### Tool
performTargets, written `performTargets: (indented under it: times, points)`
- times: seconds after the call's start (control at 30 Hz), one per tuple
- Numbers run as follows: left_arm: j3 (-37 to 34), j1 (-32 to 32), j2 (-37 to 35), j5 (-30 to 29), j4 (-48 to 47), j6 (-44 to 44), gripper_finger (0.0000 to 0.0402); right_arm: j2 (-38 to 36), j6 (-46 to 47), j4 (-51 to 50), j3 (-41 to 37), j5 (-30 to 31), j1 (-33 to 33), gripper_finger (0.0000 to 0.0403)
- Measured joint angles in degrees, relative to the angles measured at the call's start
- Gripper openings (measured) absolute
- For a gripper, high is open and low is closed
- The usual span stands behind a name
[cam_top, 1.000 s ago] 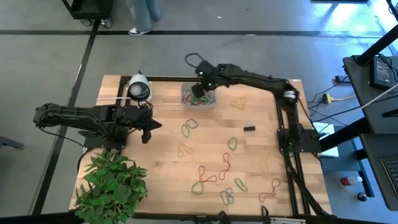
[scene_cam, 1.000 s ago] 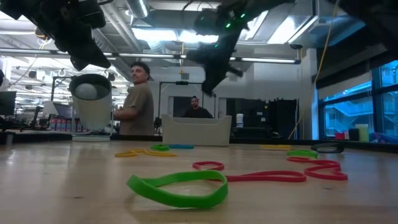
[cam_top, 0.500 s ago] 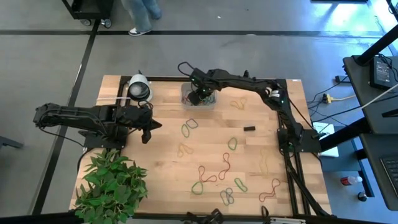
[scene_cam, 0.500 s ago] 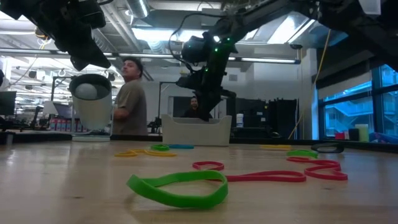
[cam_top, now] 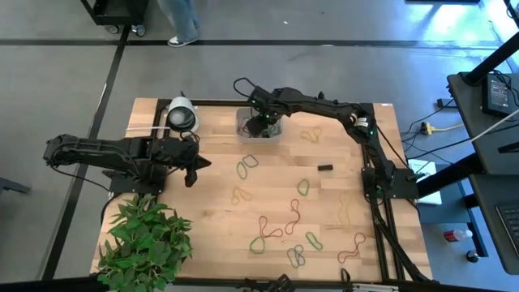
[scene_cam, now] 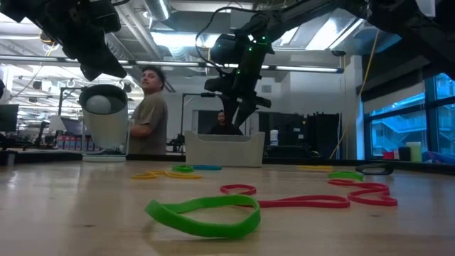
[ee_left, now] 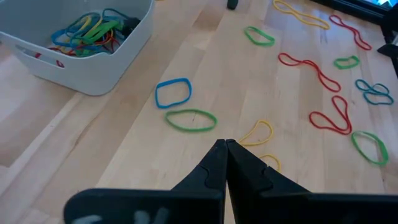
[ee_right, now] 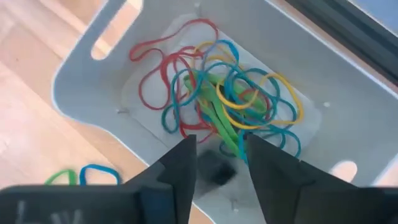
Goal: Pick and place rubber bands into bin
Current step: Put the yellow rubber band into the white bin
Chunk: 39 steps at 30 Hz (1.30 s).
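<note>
Right gripper (ee_right: 217, 163) held over bin (cam_top: 259, 126) at far centre of tabletop (cam_top: 340, 195); jaws parted, nothing gripped. Tangle of rubber bands (ee_right: 221, 99) seen inside bin; more bands scattered over tabletop. Left gripper (ee_left: 225, 163) parked at left, jaws closed, empty.

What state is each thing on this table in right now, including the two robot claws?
Right gripper: open, above the bin, nothing held.
Left gripper: shut, empty, waiting over the table's left side.
Bin: upright, holding a tangled pile of rubber bands.
Loose rubber bands: lying flat, scattered on the table.
White lamp: standing near the table's far left corner.
</note>
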Motion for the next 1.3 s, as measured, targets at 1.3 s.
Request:
performTargets:
  times: [1.3]
  points:
    - [0.00, 0.00, 0.00, -0.87, -0.07, 0.76, 0.0008, -23.11, 5.28, -2.49, -13.41, 7.62, 14.17, 0.0004]
